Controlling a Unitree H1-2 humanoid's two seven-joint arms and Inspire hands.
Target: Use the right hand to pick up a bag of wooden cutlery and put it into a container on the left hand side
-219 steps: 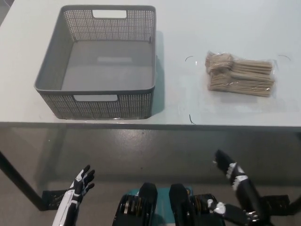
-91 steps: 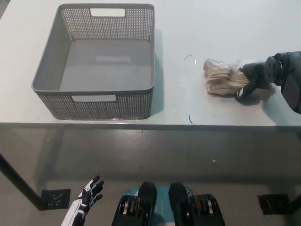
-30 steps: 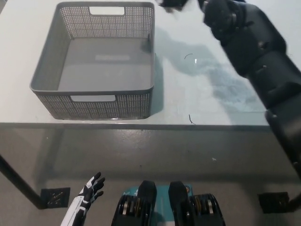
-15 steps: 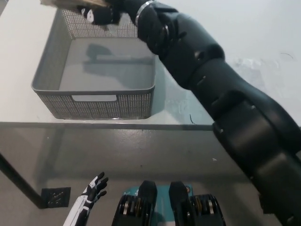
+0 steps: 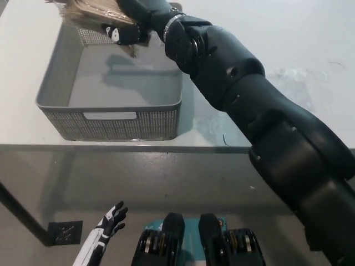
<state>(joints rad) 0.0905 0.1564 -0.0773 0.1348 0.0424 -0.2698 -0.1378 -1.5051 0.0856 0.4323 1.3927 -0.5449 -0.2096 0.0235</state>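
Note:
My black right arm reaches across the table from the lower right to the far edge of the grey mesh basket (image 5: 61,111). Its hand (image 5: 133,22) is shut on the bag of wooden cutlery (image 5: 89,11), which hangs over the basket's back rim at the top of the head view. The bag is partly cut off by the picture's upper edge. The basket's floor below it is bare and carries the arm's shadow. My white left hand (image 5: 105,233) rests low at the bottom left, below the table, with its fingers spread.
The basket stands on the left half of a white table (image 5: 288,50), close to the table's front edge (image 5: 166,147). The big black arm covers much of the table's right middle. Dark floor shows below the table edge.
The right hand took the bag off the table's right side, lifted it and carried it left. In the last half second it dipped slightly over the basket's back rim.

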